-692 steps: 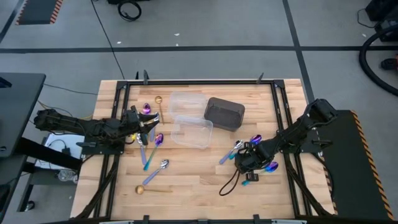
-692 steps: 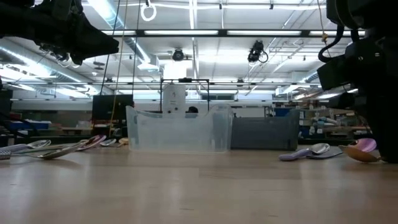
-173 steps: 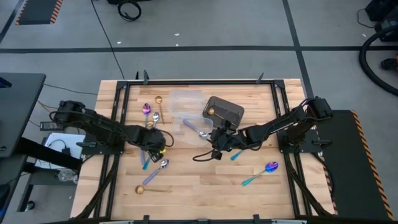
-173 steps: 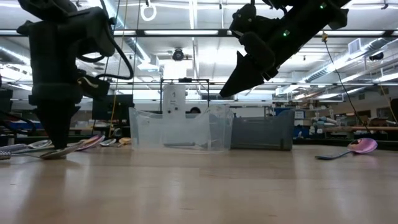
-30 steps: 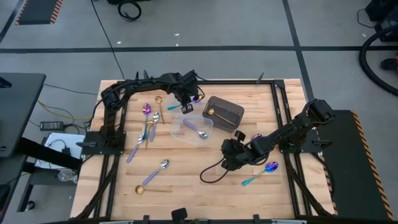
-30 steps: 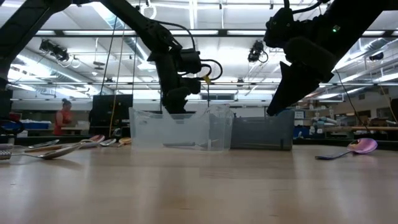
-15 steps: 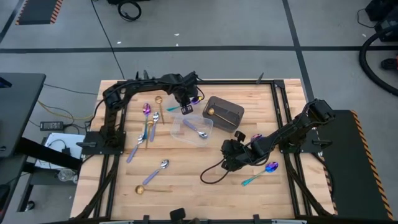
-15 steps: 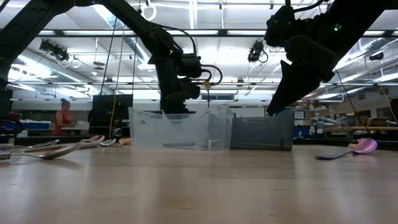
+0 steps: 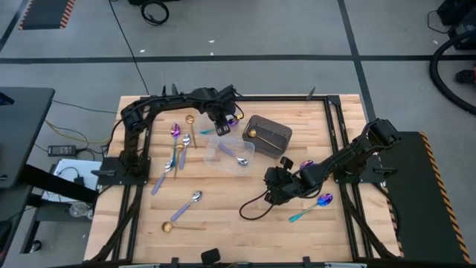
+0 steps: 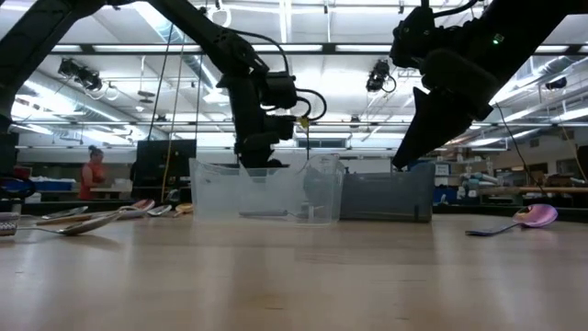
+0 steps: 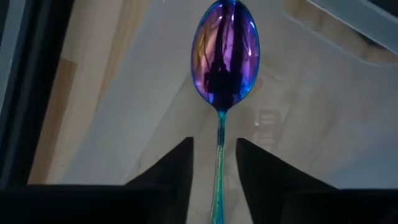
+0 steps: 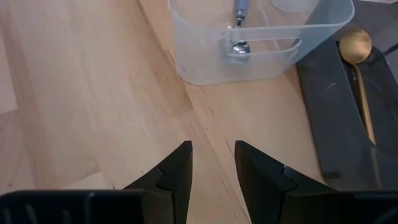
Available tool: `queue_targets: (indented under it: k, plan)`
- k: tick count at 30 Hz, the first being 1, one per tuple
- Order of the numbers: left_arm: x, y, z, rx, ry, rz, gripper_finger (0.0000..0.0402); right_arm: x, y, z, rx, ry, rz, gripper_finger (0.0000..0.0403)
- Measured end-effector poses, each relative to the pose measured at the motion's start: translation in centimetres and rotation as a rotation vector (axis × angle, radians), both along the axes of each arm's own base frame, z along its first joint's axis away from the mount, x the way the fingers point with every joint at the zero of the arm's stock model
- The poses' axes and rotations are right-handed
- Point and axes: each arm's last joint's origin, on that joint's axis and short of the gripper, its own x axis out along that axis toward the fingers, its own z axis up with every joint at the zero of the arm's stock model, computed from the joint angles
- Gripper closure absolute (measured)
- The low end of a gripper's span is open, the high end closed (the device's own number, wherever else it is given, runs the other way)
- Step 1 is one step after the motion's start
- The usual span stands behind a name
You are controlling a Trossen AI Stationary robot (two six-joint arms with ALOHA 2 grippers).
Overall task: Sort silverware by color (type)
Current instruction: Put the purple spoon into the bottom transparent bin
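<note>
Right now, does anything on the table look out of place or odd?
Nothing looks damaged or spilled. Several spoons lie loose on the wooden table, for example the iridescent purple spoon with a teal handle near the right gripper. They are simply unsorted.

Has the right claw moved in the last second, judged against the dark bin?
No. In the high view the right claw sits at the same spot below the dark bin.
</note>
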Motion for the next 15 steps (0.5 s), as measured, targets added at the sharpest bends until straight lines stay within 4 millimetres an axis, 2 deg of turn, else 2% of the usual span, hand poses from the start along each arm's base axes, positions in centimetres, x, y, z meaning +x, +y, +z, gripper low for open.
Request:
queue_targets:
  k: [4,9,15]
  plan:
    - [-0.3,-0.3,1.6,0.018,-0.031,-0.003,0.0244,0.0,0.0,0.0,0.000,0.000,0.001,0.0273]
    - [-1.0,-1.1,4.4,0.046,-0.090,-0.002,0.0240,0.0,0.0,0.0,-0.002,-0.001,0.000,0.0273]
    - [-2.0,-3.4,7.6,0.053,-0.126,-0.024,0.0239,0.0,0.0,0.0,-0.030,-0.001,0.004,0.0273]
